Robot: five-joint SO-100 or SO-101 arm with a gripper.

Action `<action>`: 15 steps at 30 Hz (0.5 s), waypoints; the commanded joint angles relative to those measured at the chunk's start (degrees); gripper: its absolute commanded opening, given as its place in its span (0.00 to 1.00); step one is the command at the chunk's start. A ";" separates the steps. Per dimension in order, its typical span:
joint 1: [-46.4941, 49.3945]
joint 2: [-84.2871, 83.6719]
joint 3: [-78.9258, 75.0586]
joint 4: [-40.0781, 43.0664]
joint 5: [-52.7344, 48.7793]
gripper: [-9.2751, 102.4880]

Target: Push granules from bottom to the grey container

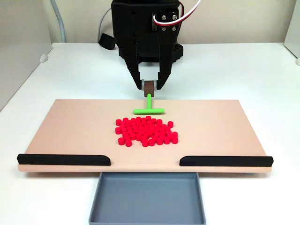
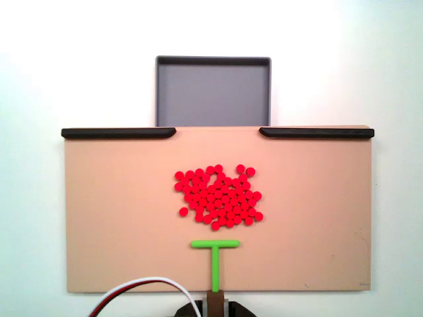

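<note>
In the fixed view facing the arm, the grey container (image 1: pixel 147 199) is seen nearest, set on the white table (image 1: pixel 262 70) just under the near edge of the beige board (image 1: pixel 65 126). Nothing is seen inside it. It is lined up with the gap between the two black strips, left (image 1: pixel 64 160) and right (image 1: pixel 226 161), fixed along that edge (likely as stops, so pellets can leave only through the gap).

Next, the granules (image 1: pixel 147 131) are found as one loose flat cluster near the middle of the board, roughly in line with the gap. A few lie slightly apart at the cluster's edges. None has reached the strips or the container yet.

Just behind the cluster the green T-shaped tool (image 1: pixel 148 108) is placed, its crossbar near the far side of the pile and parallel to the strips, so a wide face is presented for pushing. The bar is not touching any pellets.

The stem runs back to a brown block (image 1: pixel 149 87), which is clamped by the end effector (image 1: pixel 150 85) at the board's far edge. The jaws are closed onto the block, narrow gap only.

In the top-down fixed view the same line is confirmed: tool (image 2: pixel 215 261), granules (image 2: pixel 219 196), gap, container (image 2: pixel 213 92). The push is judged not yet started.
</note>
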 commanded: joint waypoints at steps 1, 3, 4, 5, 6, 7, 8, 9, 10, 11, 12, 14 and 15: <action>0.09 0.97 -0.26 -0.62 0.18 0.08; 0.09 0.44 -0.18 -1.49 0.44 0.08; 0.09 0.18 -0.18 -1.85 0.53 0.08; 0.09 -0.18 -0.18 -2.29 0.53 0.08; 0.09 -0.35 -0.18 -2.64 0.53 0.08; 0.00 -0.44 -0.18 -2.81 0.53 0.08; 0.00 -0.53 -0.18 -2.81 0.53 0.08; 0.00 -0.62 -0.18 -2.81 0.53 0.08; 0.00 -0.70 -0.18 -2.81 0.53 0.08; 0.00 -0.88 -0.18 -2.81 0.53 0.08; 0.00 -0.97 -0.18 -2.81 0.53 0.08; -0.09 -1.14 -0.26 -2.90 0.53 0.08; -0.09 -1.23 -0.26 -2.90 0.62 0.08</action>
